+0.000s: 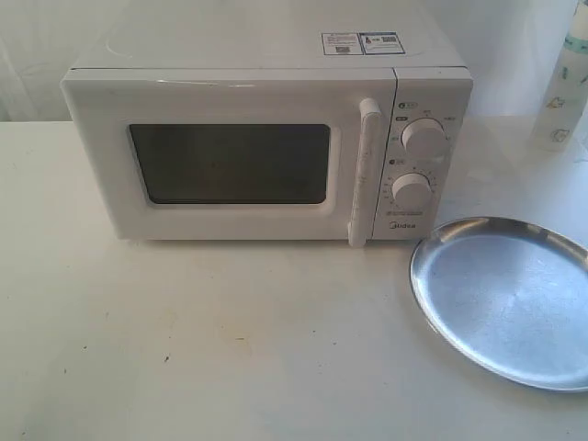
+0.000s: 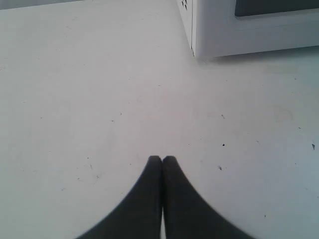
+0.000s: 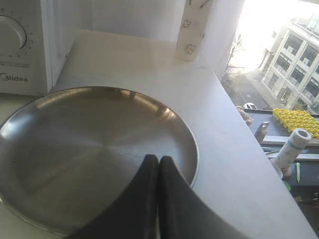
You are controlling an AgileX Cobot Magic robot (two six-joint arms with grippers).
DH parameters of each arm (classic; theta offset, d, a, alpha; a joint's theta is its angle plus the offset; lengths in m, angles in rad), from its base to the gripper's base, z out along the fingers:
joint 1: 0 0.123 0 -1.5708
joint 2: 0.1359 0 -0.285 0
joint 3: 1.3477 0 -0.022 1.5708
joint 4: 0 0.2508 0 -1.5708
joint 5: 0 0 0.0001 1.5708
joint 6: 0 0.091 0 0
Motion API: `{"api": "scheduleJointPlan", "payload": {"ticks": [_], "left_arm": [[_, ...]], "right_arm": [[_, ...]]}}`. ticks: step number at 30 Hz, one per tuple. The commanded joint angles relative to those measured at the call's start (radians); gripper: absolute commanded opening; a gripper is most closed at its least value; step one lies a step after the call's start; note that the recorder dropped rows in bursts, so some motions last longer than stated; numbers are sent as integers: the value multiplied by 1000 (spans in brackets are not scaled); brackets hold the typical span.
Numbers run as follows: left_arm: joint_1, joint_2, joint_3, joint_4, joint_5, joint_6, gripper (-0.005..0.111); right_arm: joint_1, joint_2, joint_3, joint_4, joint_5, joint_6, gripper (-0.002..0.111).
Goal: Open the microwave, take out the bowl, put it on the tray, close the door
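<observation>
A patterned bottle (image 1: 562, 84) stands behind the tray (image 1: 505, 299), beside the microwave (image 1: 230, 101).

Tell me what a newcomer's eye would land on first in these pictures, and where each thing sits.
The large white boxy microwave dominates the back of the white table, its door with the dark window shut. The big round shiny silver tray lies empty in front of its right side. Both black grippers are shut: the left gripper over the table, the right gripper over the tray.
</observation>
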State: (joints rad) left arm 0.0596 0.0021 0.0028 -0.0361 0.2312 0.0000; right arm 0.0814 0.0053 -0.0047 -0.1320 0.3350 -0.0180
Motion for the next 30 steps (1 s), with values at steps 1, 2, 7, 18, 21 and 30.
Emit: {"api": "scheduleJointPlan", "payload": {"ticks": [1,2,7,18,21,30], "left_arm": [[-3,-2,-3,-8,2,0,0],[-3,-2,-3,-8,2,0,0],[-3,-2,-3,-8,2,0,0],[-3,-2,-3,-8,2,0,0],[-3,-2,-3,-8,2,0,0],[-3,-2,-3,-8,2,0,0]], "right_arm": [[-7,-5,5,0,-1,-4,0],[-7,-5,5,-5,-4,-8,0],[-7,-5,5,-17,-145,-25,0],[-7,-5,5,151,-816,633,0],[-7,-5,5,112,-842,749,0],[-7,71,-96,-264,-875,726,0]]}}
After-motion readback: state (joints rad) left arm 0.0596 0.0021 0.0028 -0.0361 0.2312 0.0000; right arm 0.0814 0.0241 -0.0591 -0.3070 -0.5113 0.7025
